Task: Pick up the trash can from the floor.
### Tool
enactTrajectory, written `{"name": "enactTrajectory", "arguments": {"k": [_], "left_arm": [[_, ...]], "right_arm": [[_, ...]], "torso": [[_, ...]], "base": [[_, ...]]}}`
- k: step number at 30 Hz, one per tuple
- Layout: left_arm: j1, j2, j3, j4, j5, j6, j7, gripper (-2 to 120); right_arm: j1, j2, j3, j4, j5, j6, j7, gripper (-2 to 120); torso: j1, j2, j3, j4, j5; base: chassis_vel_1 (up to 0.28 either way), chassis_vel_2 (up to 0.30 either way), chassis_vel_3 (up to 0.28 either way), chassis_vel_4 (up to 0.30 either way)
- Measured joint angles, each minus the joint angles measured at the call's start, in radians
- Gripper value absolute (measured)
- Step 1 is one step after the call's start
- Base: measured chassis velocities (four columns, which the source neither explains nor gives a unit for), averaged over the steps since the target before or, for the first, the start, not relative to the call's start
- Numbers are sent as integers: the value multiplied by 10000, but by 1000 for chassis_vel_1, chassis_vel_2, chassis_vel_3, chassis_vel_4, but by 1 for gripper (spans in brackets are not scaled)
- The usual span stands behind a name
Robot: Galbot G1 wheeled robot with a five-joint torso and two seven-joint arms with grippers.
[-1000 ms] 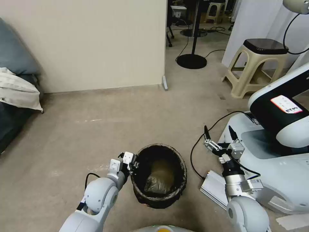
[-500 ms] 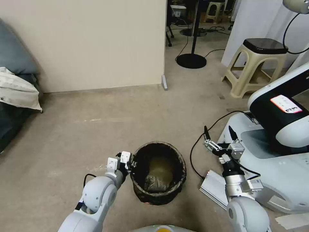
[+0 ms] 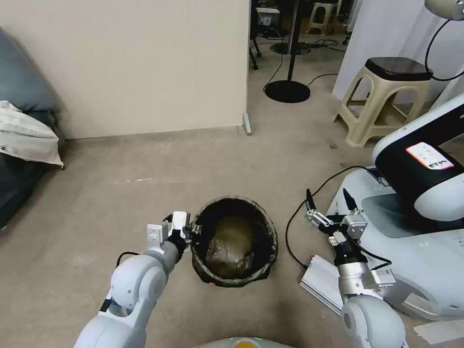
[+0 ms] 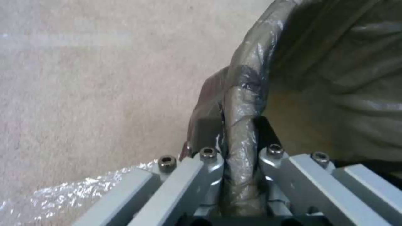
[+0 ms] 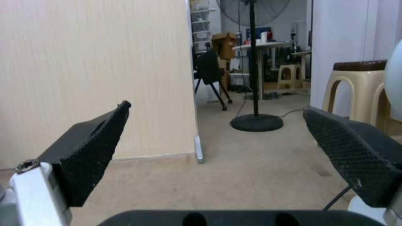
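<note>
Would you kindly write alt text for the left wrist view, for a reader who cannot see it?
The left gripper is clamped on the rim of the small round trash can, lined with a dark translucent plastic bag, one finger outside and one inside. Beige-grey carpeted floor lies beside it.

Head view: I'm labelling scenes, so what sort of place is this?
Probably an indoor lab or office: beige carpeted floor, beige partition wall, tan plastic stool, black round-based fan stand.
</note>
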Motion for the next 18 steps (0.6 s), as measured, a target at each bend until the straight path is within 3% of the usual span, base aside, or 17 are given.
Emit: {"name": "enactTrajectory", "arguments": {"k": [8, 11, 13, 18], "left_arm": [[13, 5, -32, -44, -51, -10, -13, 3], [118, 29, -305, -807, -562, -26, -109, 3], [151, 34, -335, -881, -641, -26, -121, 3], [164, 61, -405, -1008, -719, -24, -144, 1]], "right_arm": [[-7, -2, 4, 6, -5, -4, 1, 100], [-42, -6, 12, 38, -6, -4, 2, 100], [-45, -6, 16, 41, -6, -4, 2, 100], [-45, -3, 19, 41, -6, -4, 2, 100]], "torso": [[0, 0, 0, -1, -2], [0, 0, -2, 1, 7], [0, 0, -1, 0, -7], [0, 0, -1, 0, -1]], "base": [[0, 0, 0, 0], [0, 0, 0, 0], [0, 0, 0, 0], [0, 0, 0, 0]]}}
